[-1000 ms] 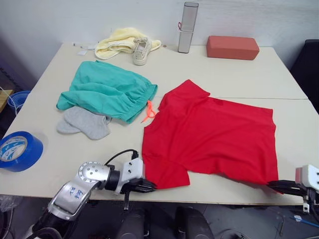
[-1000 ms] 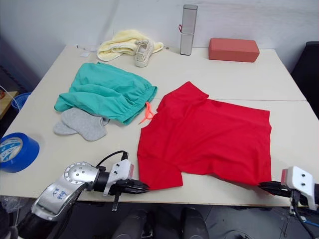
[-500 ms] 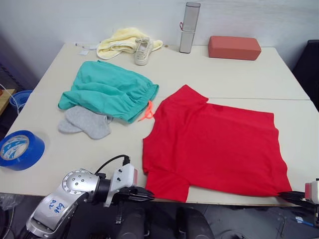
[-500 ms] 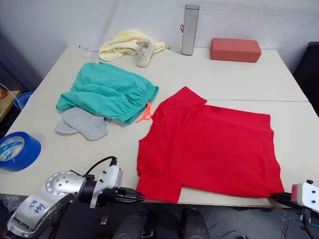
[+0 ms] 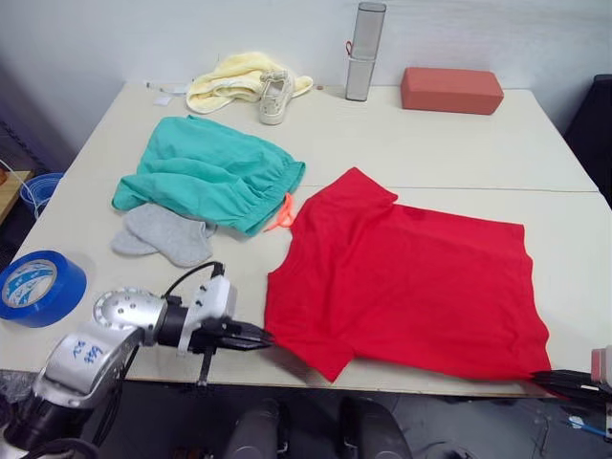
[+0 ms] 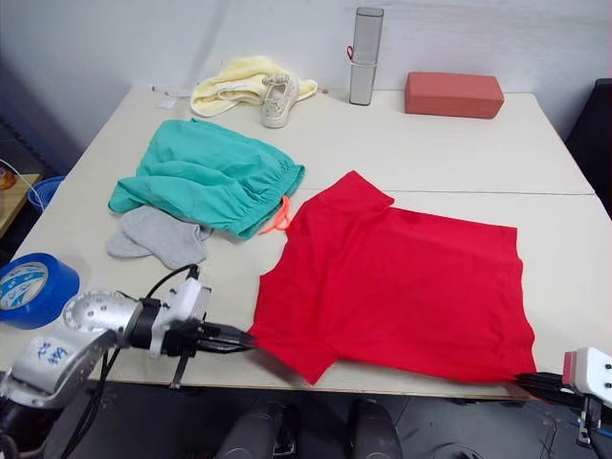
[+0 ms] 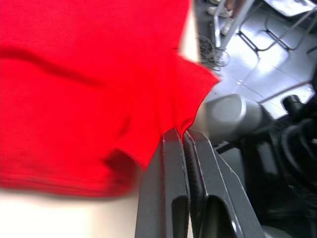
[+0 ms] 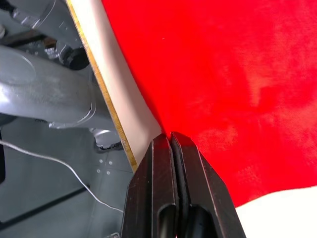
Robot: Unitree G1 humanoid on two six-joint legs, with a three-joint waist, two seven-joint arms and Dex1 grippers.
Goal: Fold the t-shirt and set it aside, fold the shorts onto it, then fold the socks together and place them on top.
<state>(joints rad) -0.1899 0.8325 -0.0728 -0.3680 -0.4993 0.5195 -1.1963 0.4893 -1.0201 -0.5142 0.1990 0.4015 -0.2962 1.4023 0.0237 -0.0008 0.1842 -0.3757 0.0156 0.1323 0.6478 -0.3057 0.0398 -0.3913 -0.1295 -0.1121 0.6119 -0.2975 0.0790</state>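
Red cotton lies spread across the near right part of the table (image 5: 402,143): the t-shirt (image 5: 411,282) is face-down-flat, one sleeve pointing to about 11 o'clock, one side seam along the near edge. Since a second ago the left gripper (image 5: 253,338) has lifted a little and moved in from the front edge, and the near-left corner of the shirt has gone with it, drawn from a tucked lump into a taut point. In the left wrist view the fingers (image 7: 171,168) are pressed together on that red corner. The right gripper (image 6: 535,384) sits at 4 o'clock just off the table edge; its wrist view shows the fingers (image 8: 163,163) closed on the shirt's hem, right by the table lip. The cloth has also flattened out between the two holds (fewer wrinkles near the front). I judge this as the spreading step nearly finished, with the first fold not yet begun.

Room matters next. The shorts (image 5: 206,177) lie at 10 o'clock, close to the sleeve but apart from it, an orange cord (image 5: 284,212) between them; the socks (image 5: 163,234) poke out from under the shorts' near side. A blue tape roll (image 5: 38,287) sits at 9 o'clock by the left edge. Bare table opens toward 1 o'clock, short of the brick (image 5: 451,89) and the tube (image 5: 361,38), so folding away from the front edge looks safest.
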